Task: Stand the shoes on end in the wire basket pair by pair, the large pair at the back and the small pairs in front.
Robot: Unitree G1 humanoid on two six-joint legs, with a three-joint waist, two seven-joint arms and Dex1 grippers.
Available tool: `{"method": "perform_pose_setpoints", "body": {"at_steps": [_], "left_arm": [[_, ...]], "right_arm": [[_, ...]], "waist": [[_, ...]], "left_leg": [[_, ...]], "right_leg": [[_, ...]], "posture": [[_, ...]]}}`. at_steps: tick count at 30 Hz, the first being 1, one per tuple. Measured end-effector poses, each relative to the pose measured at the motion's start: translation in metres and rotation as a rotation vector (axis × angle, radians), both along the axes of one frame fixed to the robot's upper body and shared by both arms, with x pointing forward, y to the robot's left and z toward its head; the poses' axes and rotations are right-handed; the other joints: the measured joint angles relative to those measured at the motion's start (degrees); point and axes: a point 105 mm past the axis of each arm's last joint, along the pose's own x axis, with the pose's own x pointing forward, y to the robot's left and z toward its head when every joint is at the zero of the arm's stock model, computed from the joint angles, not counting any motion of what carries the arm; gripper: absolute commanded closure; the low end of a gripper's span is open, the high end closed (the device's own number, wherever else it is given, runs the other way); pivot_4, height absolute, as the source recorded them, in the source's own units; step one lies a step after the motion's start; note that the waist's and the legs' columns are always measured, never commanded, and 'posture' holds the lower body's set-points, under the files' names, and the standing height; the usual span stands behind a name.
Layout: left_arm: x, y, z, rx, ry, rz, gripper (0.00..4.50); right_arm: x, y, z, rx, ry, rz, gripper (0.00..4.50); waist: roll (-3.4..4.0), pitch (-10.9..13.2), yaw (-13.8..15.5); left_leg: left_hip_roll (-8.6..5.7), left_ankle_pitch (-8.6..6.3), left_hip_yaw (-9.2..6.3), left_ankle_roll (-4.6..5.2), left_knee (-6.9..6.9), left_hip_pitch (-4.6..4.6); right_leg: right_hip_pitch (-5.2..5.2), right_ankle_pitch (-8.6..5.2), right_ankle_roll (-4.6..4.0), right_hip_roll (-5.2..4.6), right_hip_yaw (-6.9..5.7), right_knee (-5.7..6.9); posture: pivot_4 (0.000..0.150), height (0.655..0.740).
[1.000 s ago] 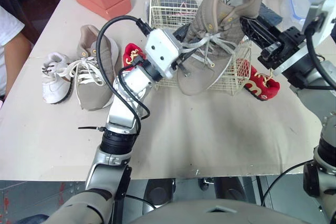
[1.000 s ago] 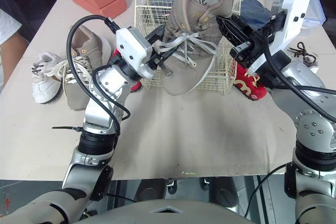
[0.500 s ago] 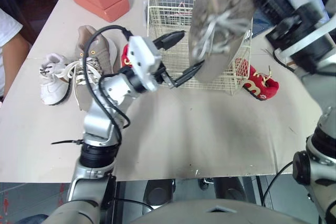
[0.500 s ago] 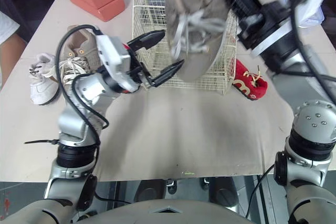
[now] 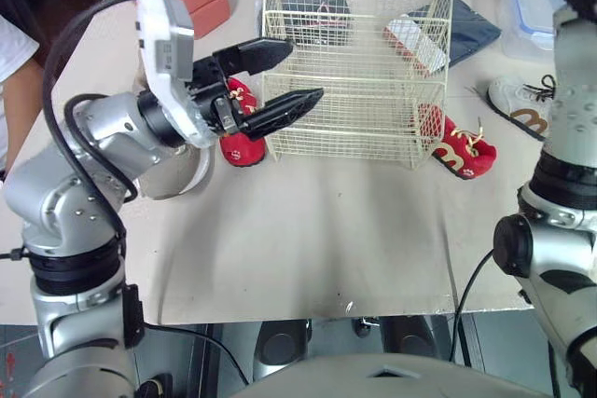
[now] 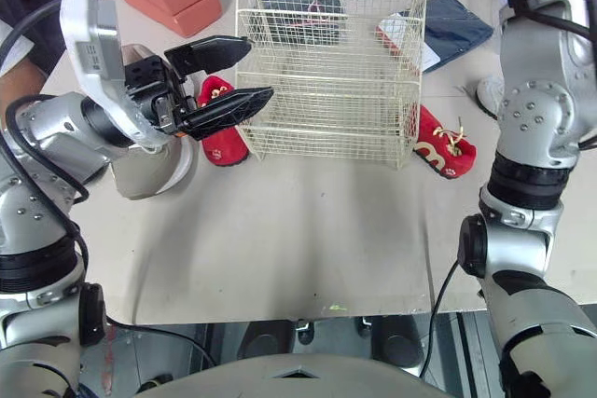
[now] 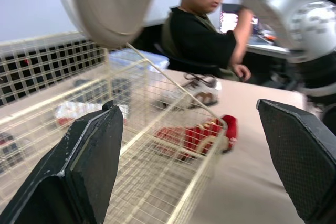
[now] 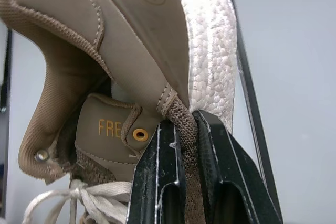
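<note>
Black right tool (image 8: 182,129): clenched on the side of a tan shoe's upper by the lace eyelets, one finger inside the opening and one against the outer side.
Tan shoe: held high over the wire basket (image 5: 345,109), its toe hanging above the top rim and clear of the wire; laces dangle loose below the collar.
Handling: probably light for its length. The foam sole is stiff, but the upper is soft and gives, so the long body can swing from this one pinch.
Where to hold: the side of the upper is the sound place, since it is firmer than the tongue or the laces, and it leaves the toe free to go down first.
Risk: loose laces or the toe could catch on the wire on the way in.
Left tool (image 5: 300,70): released, fingers spread wide, hovering just beside the basket's left wall and gripping nothing.
Step in hand: by my reading, lowering the large shoe on end at the back of the basket, which appears to hold no shoes yet.
Counter (image 5: 326,230): a second tan shoe (image 6: 149,174) lies partly under the left arm. One red shoe (image 5: 238,142) is against the basket's left foot, another red one (image 5: 462,151) at its right, and a white shoe (image 5: 518,104) lies farther right.
</note>
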Motion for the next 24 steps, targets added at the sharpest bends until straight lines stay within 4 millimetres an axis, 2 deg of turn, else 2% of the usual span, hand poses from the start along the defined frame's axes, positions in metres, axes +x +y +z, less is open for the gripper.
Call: {"method": "perform_pose_setpoints", "body": {"at_steps": [5, 12, 14, 16, 24], "left_arm": [[0.002, 0.007, 0.009, -0.007, -0.006, 0.046, 0.08], [0.006, 0.012, 0.011, -0.005, -0.004, 0.086, 0.08], [0.006, 0.013, 0.012, -0.004, -0.006, 0.089, 0.08], [0.006, 0.013, 0.012, -0.004, -0.007, 0.089, 0.08], [0.005, 0.012, 0.012, -0.001, -0.005, 0.078, 0.08]], "right_arm": [[0.018, 0.002, -0.017, -0.103, -0.02, -0.044, 4.5], [0.025, -0.006, -0.033, -0.193, -0.091, -0.111, 4.5], [0.031, -0.008, -0.046, -0.231, -0.061, -0.128, 4.5], [0.042, -0.001, -0.069, -0.292, 0.0, -0.114, 4.5], [0.052, 0.003, -0.067, -0.302, -0.002, -0.137, 4.5]], "waist": [[0.0, 0.0, 0.1], [-0.01, 0.0, -0.3], [-0.02, 0.0, -0.5], [0.0, 0.0, -0.8], [0.02, 0.0, -0.8]], "left_leg": [[0.0, 0.0, -0.01, -0.01, 0.01, -0.01], [0.01, 0.02, 0.05, -0.04, 0.02, 0.11], [0.01, 0.03, 0.06, -0.05, 0.02, 0.14], [0.01, 0.04, 0.05, -0.07, 0.03, 0.12], [0.0, 0.04, 0.0, -0.07, 0.02, -0.02]], "right_leg": [[0.0, 0.0, 0.0, -0.01, -0.02, 0.02], [0.03, 0.0, -0.01, -0.01, 0.07, 0.09], [0.04, 0.0, -0.01, -0.01, 0.09, 0.11], [0.02, 0.0, -0.01, -0.01, 0.08, 0.13], [-0.01, 0.0, -0.01, -0.11, 0.01, 0.04]], "posture": [[0.15, 0.686], [0.15, 0.686], [0.15, 0.686], [0.15, 0.686], [0.15, 0.686]]}}
